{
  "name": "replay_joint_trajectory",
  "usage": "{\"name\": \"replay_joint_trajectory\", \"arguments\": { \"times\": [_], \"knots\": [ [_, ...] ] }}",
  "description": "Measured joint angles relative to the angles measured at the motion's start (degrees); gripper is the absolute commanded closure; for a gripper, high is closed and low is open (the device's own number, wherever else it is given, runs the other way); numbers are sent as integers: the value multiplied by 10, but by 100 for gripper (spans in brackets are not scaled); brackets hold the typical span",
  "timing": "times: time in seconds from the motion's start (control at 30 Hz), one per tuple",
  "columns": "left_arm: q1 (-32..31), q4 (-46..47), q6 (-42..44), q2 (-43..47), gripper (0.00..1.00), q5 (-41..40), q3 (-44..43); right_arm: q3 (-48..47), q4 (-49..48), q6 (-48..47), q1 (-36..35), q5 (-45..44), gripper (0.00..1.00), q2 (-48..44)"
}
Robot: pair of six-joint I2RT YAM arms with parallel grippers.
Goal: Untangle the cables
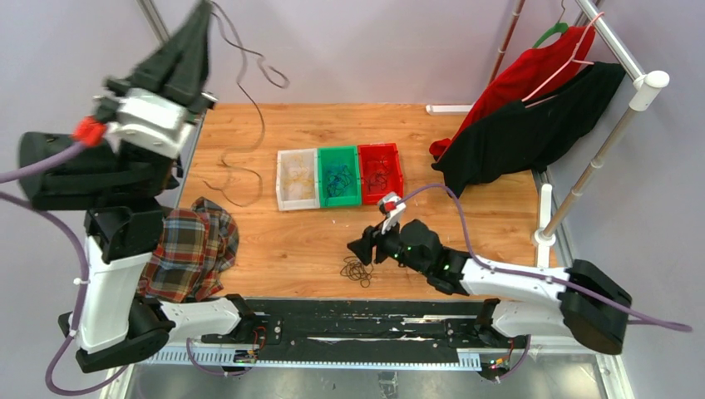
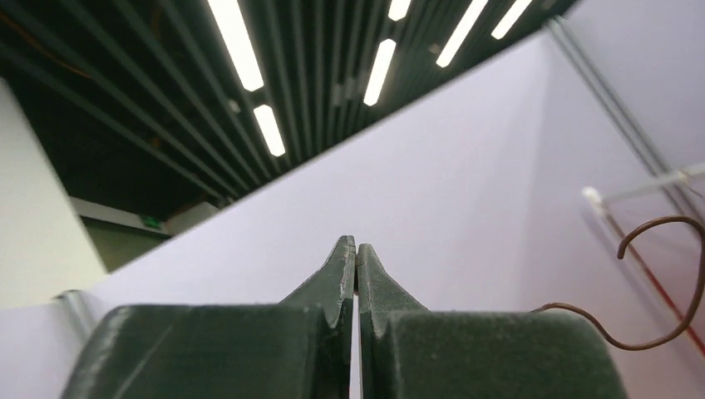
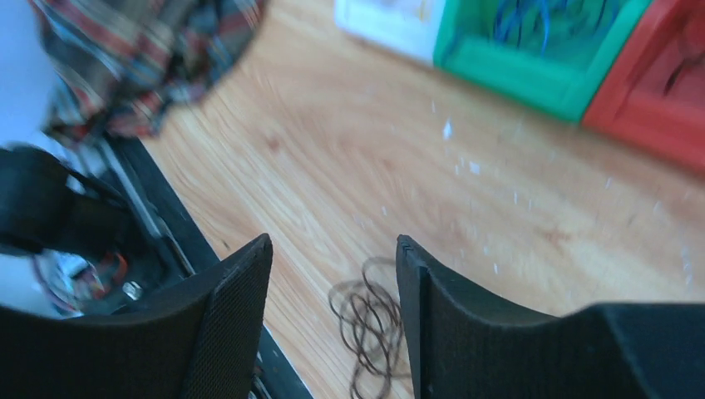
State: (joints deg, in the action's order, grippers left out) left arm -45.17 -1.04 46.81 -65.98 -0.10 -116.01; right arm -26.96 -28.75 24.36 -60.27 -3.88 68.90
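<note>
My left gripper (image 1: 199,21) is raised high at the back left. Its jaws are shut in the left wrist view (image 2: 356,243). A long thin brown cable (image 1: 249,100) hangs from it in loops down to the table, and a curl of the cable shows beside the fingers (image 2: 665,283). My right gripper (image 1: 363,248) is open and low over the front of the table. A small coil of dark cable (image 1: 357,270) lies just below it. In the right wrist view the coil (image 3: 370,320) lies between the open fingertips of that gripper (image 3: 332,243), untouched.
Three bins stand mid-table: white (image 1: 285,179) with tan wires, green (image 1: 338,152) with blue wires, red (image 1: 397,170) with black wires. A plaid cloth (image 1: 195,245) lies front left. Red (image 1: 520,75) and black (image 1: 532,129) garments hang from a rack (image 1: 599,158) at the right.
</note>
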Motion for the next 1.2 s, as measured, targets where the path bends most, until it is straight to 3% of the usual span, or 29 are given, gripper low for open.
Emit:
{"name": "replay_joint_trajectory", "arguments": {
  "times": [0.2,0.47,0.7,0.93,1.2],
  "knots": [
    [0,-91,-40,6,100,32,75,-75,14,-17,0,-53,41,-63],
    [0,-169,-77,-19,100,70,155,-225,27,-61,1,-96,45,10],
    [0,-170,-83,-101,100,76,136,-227,47,-89,49,-148,47,8],
    [0,-141,-87,-194,100,74,50,-219,73,-106,114,-159,47,7],
    [0,-100,-77,-237,100,64,17,-218,83,-108,147,-156,48,16]
  ]
}}
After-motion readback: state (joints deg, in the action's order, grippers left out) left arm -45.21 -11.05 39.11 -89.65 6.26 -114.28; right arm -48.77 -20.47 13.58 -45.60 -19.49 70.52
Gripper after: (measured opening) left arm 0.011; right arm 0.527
